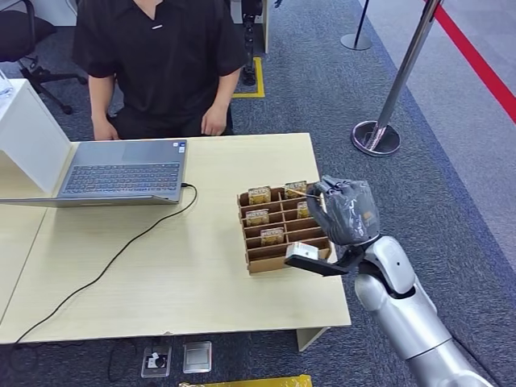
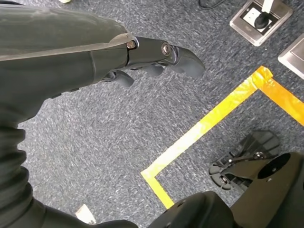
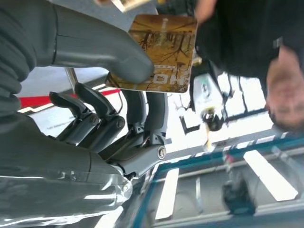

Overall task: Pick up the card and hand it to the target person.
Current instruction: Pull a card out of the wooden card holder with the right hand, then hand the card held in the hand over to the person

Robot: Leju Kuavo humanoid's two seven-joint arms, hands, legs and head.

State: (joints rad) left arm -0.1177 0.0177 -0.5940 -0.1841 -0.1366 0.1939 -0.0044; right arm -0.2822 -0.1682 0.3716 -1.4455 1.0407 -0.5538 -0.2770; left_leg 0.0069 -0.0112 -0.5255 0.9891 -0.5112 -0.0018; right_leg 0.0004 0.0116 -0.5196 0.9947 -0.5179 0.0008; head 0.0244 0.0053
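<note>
My right hand [image 1: 344, 211], grey-gloved at the end of its silver arm, hangs above the far right edge of the pale wooden table [image 1: 182, 274], just over the brown cardboard slotted tray [image 1: 281, 234] that stands there with several more gold-printed cards upright in its compartments. The hand is closed on the task's piece: a thin rectangular card printed in gold and brown [image 3: 163, 52], pinched flat between the thick grey thumb [image 3: 107, 47] and the darker fingers [image 3: 143, 109] behind it. In the right wrist view the card is clear of the tray and faces out toward the person in the black short-sleeved shirt [image 1: 161, 60], who sits across the table behind an open silver laptop [image 1: 122, 169], hands resting at the table's far edge.

My left hand [image 2: 154, 59] hangs at my side over grey carpet marked with yellow tape, fingers loosely extended and holding nothing.

As I judge it, the pick-up is done and the hand-over is the step now in hand. The next move calls for carrying the card forward and to the left across the table toward the person, well apart from me at present, keeping the pinch firm and the card's free edge offered outward so it can be taken.
</note>
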